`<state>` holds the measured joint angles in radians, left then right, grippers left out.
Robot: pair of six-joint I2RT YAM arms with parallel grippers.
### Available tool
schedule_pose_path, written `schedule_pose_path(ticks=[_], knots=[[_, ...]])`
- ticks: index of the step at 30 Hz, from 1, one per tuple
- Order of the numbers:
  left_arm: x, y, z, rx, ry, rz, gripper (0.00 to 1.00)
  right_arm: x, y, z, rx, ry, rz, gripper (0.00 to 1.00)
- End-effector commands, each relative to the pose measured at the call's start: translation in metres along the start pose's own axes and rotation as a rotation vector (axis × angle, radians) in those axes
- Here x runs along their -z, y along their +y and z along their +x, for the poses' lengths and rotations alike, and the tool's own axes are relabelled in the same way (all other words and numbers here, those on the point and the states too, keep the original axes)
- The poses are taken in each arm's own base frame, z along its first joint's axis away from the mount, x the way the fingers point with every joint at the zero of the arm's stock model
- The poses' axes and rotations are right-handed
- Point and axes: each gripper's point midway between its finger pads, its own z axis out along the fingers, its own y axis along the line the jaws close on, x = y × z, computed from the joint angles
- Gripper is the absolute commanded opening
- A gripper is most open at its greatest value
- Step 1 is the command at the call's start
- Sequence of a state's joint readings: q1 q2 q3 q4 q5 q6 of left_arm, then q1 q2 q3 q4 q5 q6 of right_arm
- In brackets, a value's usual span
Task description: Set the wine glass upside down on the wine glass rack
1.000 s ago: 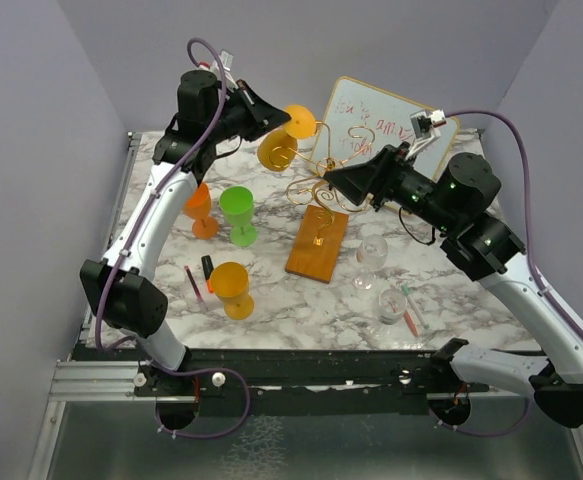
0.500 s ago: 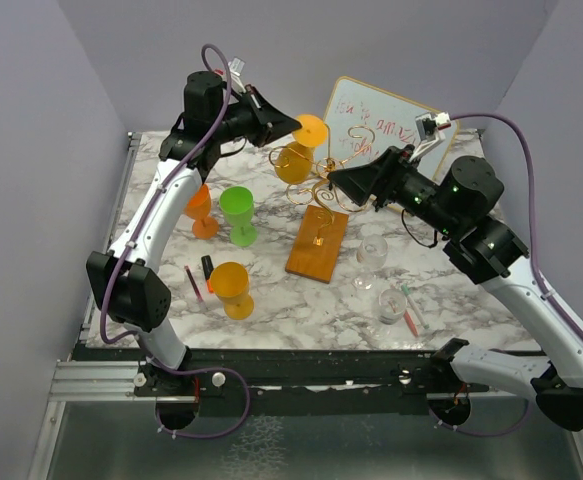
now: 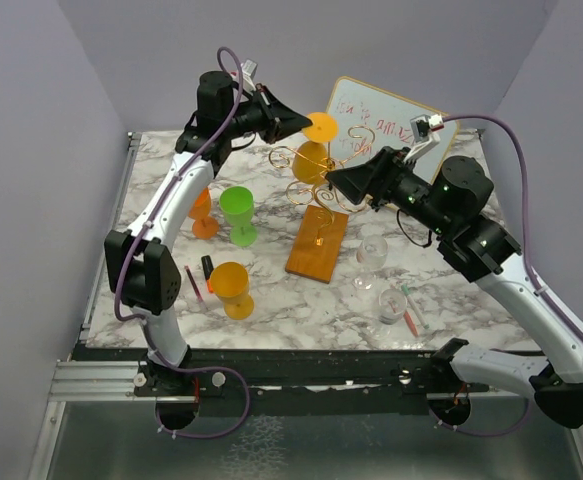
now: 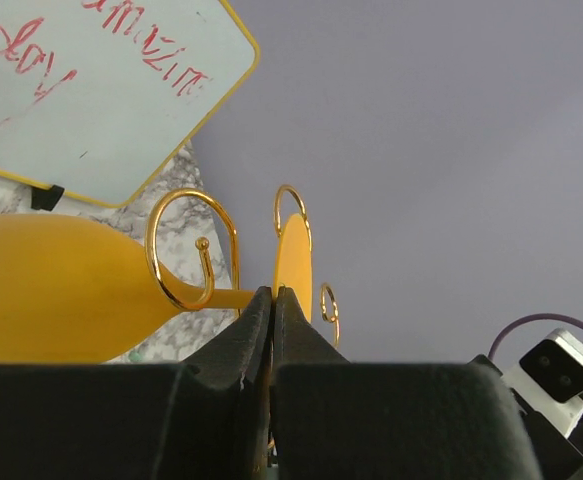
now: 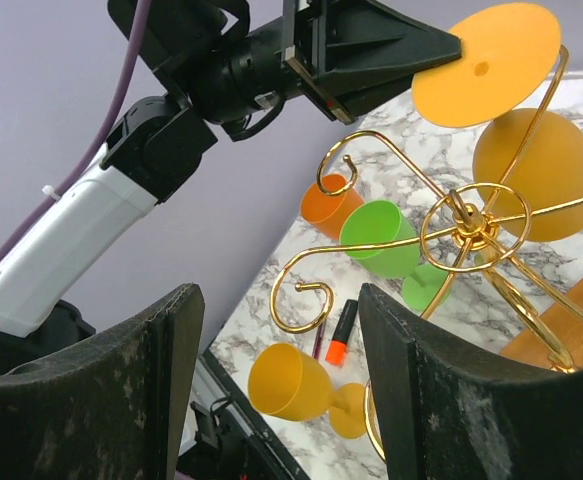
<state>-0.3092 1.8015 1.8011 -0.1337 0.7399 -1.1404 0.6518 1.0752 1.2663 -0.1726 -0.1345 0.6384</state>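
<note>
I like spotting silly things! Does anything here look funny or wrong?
Only the yellow-orange plastic wine glass: it hangs upside down in the air, its foot pinched by the left gripper, at the gold wire rack.

the left gripper [image 3: 307,125], pinching the foot of the yellow-orange wine glass [image 3: 311,162], has swung toward 3 o'clock in the top view. it has carried the glass from open air at 10 o'clock of the wine glass rack [image 3: 316,245] in among the gold scroll arms, at 12 o'clock from the wooden base. the bowl now hangs more nearly mouth-down. the stem seems to lie inside one curl, though the wires overlap. the left arm's elbow [image 3: 146,280] has drawn in toward 2 o'clock.
</note>
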Motion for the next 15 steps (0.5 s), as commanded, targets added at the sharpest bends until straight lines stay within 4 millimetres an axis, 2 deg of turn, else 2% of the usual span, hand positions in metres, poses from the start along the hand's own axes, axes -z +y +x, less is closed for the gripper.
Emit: schedule_pose_path(ticks=[1, 7, 15], knots=[[-0.001, -0.029, -0.007, -0.024, 0.014, 0.115, 0.0, -0.005, -0.006, 0.0, -0.017, -0.018, 0.019, 0.68], [-0.006, -0.028, -0.021, -0.034, -0.047, 0.097, 0.0, -0.007, -0.008, -0.001, -0.019, -0.026, 0.027, 0.68], [-0.013, -0.006, -0.033, -0.01, -0.098, 0.034, 0.0, -0.006, -0.01, 0.0, -0.02, -0.022, 0.04, 0.67]])
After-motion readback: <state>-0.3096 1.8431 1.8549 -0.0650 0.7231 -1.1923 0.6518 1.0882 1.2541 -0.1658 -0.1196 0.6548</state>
